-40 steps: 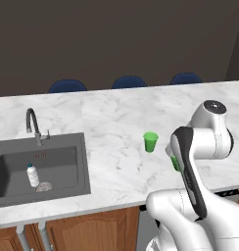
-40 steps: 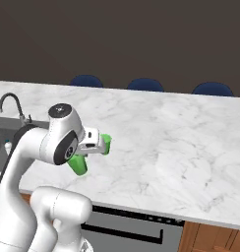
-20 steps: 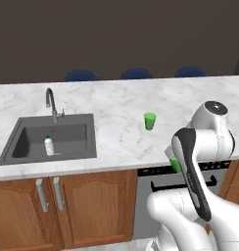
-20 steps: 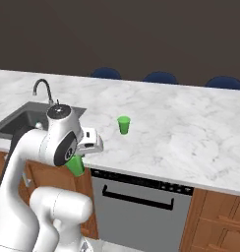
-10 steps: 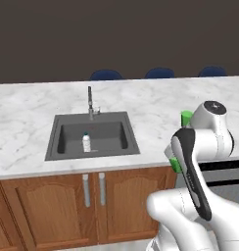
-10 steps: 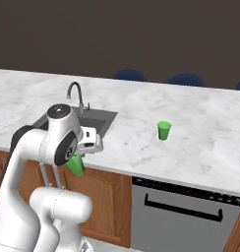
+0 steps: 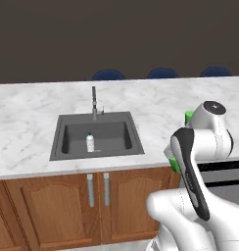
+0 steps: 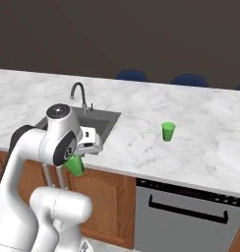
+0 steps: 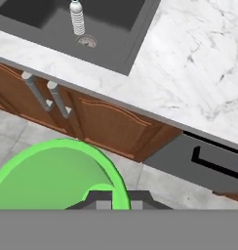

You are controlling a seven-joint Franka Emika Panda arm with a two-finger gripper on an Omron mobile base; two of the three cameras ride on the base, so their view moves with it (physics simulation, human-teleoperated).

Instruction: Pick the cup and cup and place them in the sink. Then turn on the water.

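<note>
Right base view shows the marble counter with the sink set in it, holding just a small white bottle; neither cup is in the basin yet, so both placements and the tap remain to do. One green cup stands on the counter, well apart from the sink. The other cup is pinched in the gripper, held in front of the cabinets above counter level, apparently headed for the sink.
</note>
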